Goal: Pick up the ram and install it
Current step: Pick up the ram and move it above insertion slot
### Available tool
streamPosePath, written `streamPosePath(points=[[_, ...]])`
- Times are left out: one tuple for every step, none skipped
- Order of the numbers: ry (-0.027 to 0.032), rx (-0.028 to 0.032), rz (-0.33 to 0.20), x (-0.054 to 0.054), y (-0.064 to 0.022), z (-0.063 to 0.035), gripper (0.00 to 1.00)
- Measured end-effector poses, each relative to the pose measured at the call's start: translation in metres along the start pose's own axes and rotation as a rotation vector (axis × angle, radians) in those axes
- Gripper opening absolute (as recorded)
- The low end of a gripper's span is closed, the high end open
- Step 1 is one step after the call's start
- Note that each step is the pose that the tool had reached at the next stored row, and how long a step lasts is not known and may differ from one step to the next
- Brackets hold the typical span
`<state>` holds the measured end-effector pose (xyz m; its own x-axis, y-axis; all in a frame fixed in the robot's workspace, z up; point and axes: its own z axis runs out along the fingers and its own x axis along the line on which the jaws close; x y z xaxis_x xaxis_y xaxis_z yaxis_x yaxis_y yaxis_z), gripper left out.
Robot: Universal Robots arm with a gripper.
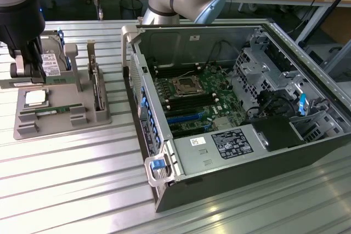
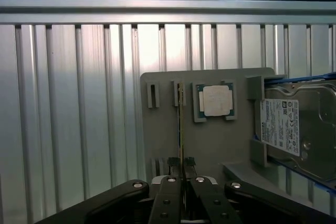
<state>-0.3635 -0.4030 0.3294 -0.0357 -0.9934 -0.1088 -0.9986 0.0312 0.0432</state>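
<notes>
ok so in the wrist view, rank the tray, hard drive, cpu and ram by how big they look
1. tray
2. hard drive, partly cut off at the picture's edge
3. cpu
4. ram, seen edge-on as a thin strip

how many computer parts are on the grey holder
4: the hard drive at one edge of the holder, the processor beside it, the ram next, the expansion card upright at the exterior view's right. None seems hidden.
</notes>
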Motion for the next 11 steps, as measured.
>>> streamPosePath(points=[[-0.0005,0.0000,0.000,-0.0001,0.0000,-0.0009,0.13],[-0.0008,0.0000,0.000,-0.0001,0.0000,-0.0014,0.13],[-0.0011,0.0001,0.000,-0.0002,0.0000,-0.0018,0.13],[-0.0016,0.0000,0.000,-0.0003,0.0001,-0.0024,0.13],[-0.0021,-0.0001,0.000,-0.0003,0.0001,-0.0030,0.13],[-0.0024,-0.0001,0.000,-0.0003,0.0001,-0.0032,0.13],[-0.0025,-0.0001,0.000,-0.0004,0.0001,-0.0034,0.13],[-0.0028,-0.0001,0.000,-0.0004,0.0001,-0.0037,0.13],[-0.0031,-0.0001,0.000,-0.0004,0.0002,-0.0039,0.13],[-0.0033,-0.0001,0.000,-0.0005,0.0002,-0.0041,0.13],[-0.0034,-0.0002,0.000,-0.0005,0.0002,-0.0042,0.13]])
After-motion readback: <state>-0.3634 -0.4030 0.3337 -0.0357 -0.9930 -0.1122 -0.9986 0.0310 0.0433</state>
